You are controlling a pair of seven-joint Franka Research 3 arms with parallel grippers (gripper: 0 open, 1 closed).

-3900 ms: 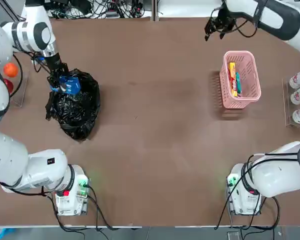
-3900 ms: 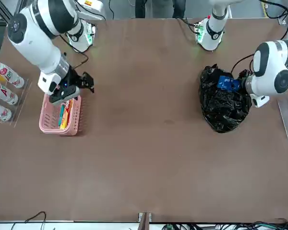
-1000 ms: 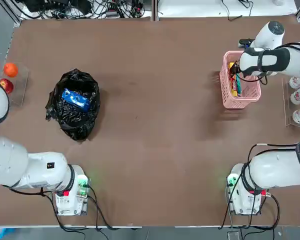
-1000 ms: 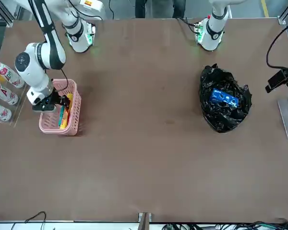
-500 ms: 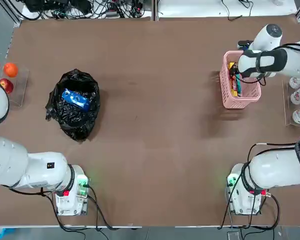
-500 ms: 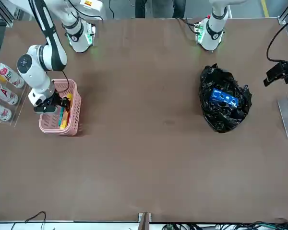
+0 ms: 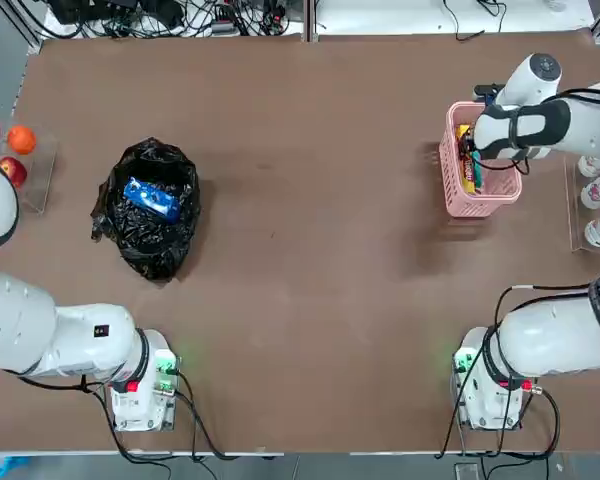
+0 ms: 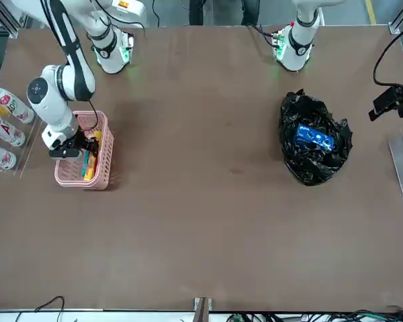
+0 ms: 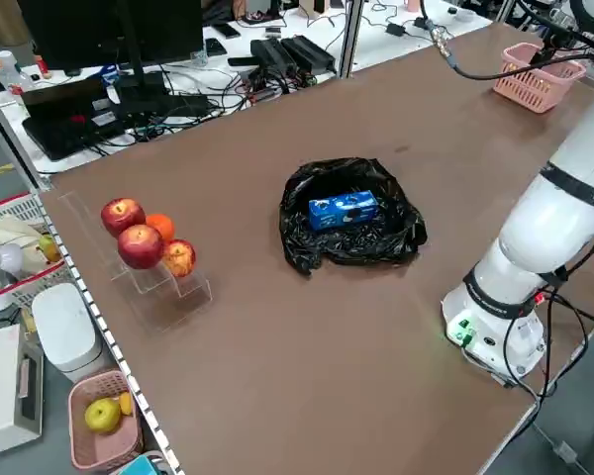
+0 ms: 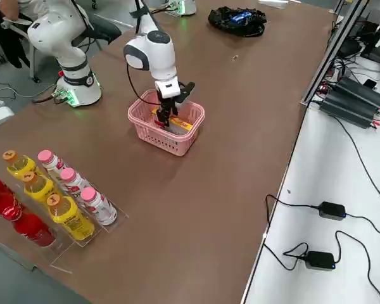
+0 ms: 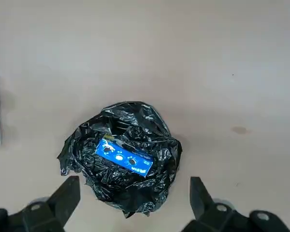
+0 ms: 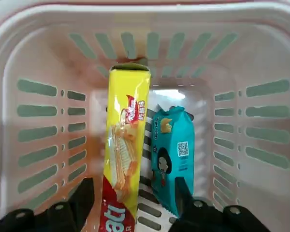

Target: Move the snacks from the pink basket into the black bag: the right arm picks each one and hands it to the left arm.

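Two snacks lie in the pink basket [image 12: 34,29] directly under the right tool [image 12: 130,193]: a long yellow packet [image 12: 124,145] with red print, standing between the fingers [image 12: 83,195], and a short teal packet [image 12: 173,154] just beside it, part under the other finger. The tool is partly open around the yellow packet and grips nothing yet, so the step in hand looks like the second pick. Next it likely needs to sink a little, pinch the packet across its narrow width, lift clear of the thick rim and carry it to the handover. A blue packet [image 11: 124,157] already rests in the black bag [image 11: 150,125], below the left tool [image 11: 130,198], which hangs high with fingers wide apart and empty. Basket walls are stiff lattice plastic; the bag is crinkled glossy film on the brown worktop [image 7: 310,250].
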